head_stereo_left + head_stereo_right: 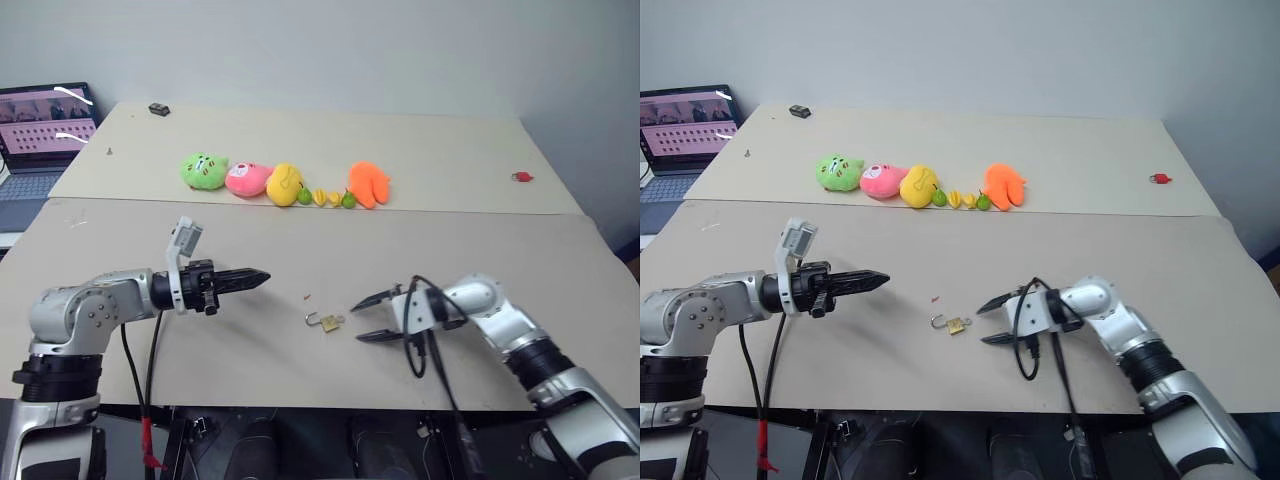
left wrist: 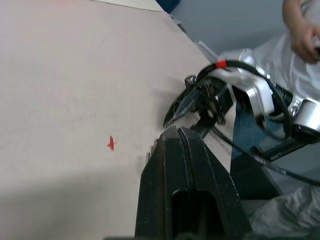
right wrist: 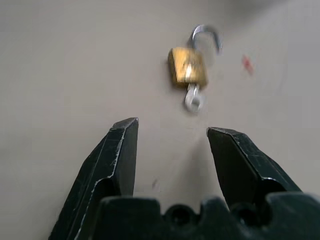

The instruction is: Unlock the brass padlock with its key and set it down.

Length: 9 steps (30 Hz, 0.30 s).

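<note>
The brass padlock lies flat on the near table, between the two arms and just beside the right pincer. Its silvery shackle stands swung open, free at one end. The key projects from the base of the lock body; only its looped bow shows, the blade being hidden inside the lock, and its detail is blurred.

The right pincer has its fingers spread apart and holds nothing; the padlock rests clear of its tips. The left pincer has its fingers pressed together, empty, pointing towards the padlock but well apart from it.

A small red fleck marks the table near the lock; what it is cannot be made out. On the far table sit a row of plush toys with small toy fruits among them, a small red object and a small dark item, too small to identify. A laptop is cut off at the left edge. In the left wrist view, a person's hand is cut off at the frame edge.
</note>
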Tool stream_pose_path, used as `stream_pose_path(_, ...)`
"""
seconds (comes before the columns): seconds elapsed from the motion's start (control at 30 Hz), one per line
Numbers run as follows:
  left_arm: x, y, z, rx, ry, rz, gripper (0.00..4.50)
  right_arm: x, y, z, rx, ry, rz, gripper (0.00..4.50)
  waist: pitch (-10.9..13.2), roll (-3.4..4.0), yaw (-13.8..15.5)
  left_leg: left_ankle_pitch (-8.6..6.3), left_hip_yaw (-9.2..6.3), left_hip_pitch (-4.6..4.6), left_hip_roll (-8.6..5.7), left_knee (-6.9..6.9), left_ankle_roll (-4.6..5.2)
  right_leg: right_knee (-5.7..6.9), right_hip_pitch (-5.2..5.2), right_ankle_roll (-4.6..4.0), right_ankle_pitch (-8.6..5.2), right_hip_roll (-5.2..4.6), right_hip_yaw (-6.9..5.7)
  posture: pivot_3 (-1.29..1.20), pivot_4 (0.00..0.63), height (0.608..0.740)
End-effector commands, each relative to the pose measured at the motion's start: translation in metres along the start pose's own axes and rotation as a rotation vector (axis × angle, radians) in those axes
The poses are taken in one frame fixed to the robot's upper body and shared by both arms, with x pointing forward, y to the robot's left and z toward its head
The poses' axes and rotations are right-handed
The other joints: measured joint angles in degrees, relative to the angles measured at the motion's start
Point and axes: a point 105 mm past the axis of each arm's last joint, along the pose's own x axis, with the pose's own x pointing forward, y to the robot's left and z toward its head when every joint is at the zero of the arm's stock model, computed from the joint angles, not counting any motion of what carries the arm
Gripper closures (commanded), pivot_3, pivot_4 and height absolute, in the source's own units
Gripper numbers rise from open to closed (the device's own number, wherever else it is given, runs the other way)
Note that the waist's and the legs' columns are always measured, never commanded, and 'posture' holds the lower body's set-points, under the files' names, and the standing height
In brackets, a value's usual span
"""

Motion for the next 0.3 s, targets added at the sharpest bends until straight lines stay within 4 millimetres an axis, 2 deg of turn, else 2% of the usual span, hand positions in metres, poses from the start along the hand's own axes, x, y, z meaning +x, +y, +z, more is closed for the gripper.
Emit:
stream_pose_path(0.03,-0.012,-0.002,0.006,0.073,-0.014,0.035,4.50,-0.028,0.009,-0.024,0.138,0.123,0.050,1.71,0.00,0.00,0.19,0.00,0.01,0.00,0.00,-0.01,0.00,0.00,-0.01,0.01,-0.02,-0.01,0.01,0.00,0.150,0.717)
stream_pose_path(0.17,-0.020,0.008,0.014,0.093,-0.104,0.115,4.50,-0.051,-0.041,-0.012,0.224,0.023,-0.226,1.71,0.00,-0.01,0.35,0.00,0.03,-0.05,0.00,0.02,0.00,-0.01,-0.05,0.03,-0.04,-0.01,0.01,0.00,0.150,0.717)
stream_pose_path(0.23,-0.023,0.012,0.015,0.097,-0.157,0.158,4.50,-0.063,-0.069,0.000,0.251,-0.103,-0.419,1.71,0.01,0.00,0.10,0.00,0.04,-0.07,0.02,0.02,0.00,0.00,-0.11,-0.02,-0.01,0.00,0.02,0.00,0.150,0.717)
stream_pose_path(0.3,-0.024,0.015,0.011,0.096,-0.191,0.196,4.50,-0.075,-0.092,0.010,0.401,-0.282,-0.590,1.71,0.01,0.00,-0.02,0.00,0.07,-0.07,0.04,-0.02,0.00,0.02,-0.15,-0.19,0.09,0.02,0.06,0.00,0.150,0.717)
